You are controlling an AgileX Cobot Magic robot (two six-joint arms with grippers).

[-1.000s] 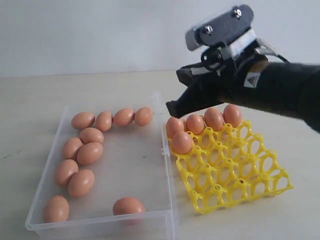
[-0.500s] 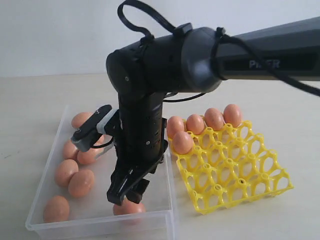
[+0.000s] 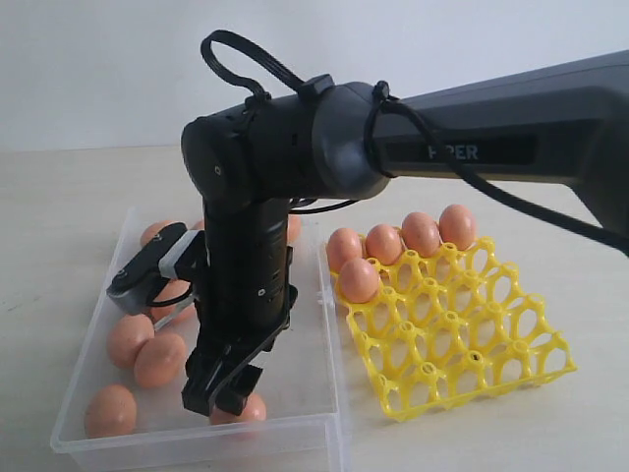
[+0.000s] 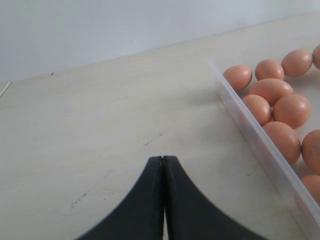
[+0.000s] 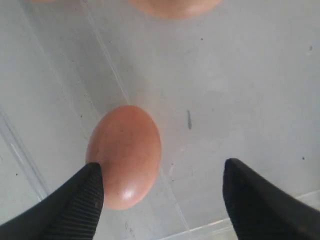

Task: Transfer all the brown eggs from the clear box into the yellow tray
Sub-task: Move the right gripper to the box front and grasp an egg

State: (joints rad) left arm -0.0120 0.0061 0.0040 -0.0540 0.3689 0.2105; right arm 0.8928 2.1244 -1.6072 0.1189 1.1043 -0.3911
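In the exterior view the right gripper (image 3: 221, 379), a black two-fingered claw on a thick dark arm (image 3: 324, 147), points straight down inside the clear box (image 3: 307, 364), a shallow rectangular bin of frosted plastic on a pale wooden table (image 3: 79, 187). It hangs at the box's 6 o'clock edge, right over a lone brown egg (image 3: 248, 410), a smooth orange-tan oval lying on the floor by the near wall. The right wrist view shows the jaws spread wide and gripping nothing. The lone brown egg (image 5: 124, 155) sits just beside one ribbed finger (image 5: 75, 200) and well apart from the other, and whether that finger touches the shell cannot be told. More brown eggs (image 3: 160, 359) lie along the box's 9 o'clock side, some hidden behind the arm. At 3 o'clock of the box, just beside it, stands the yellow tray (image 3: 511, 344), a square bright plastic lattice of round cups. It holds five eggs, four in its 12 o'clock row (image 3: 421, 233) and one (image 3: 360, 279) in the next row at the 9 o'clock end. The left gripper (image 4: 163, 161) appears only in its own wrist view, with its black fingers pressed together on nothing. It hangs above bare table outside the box wall (image 4: 260, 145), with a line of eggs (image 4: 291, 110) behind that wall.
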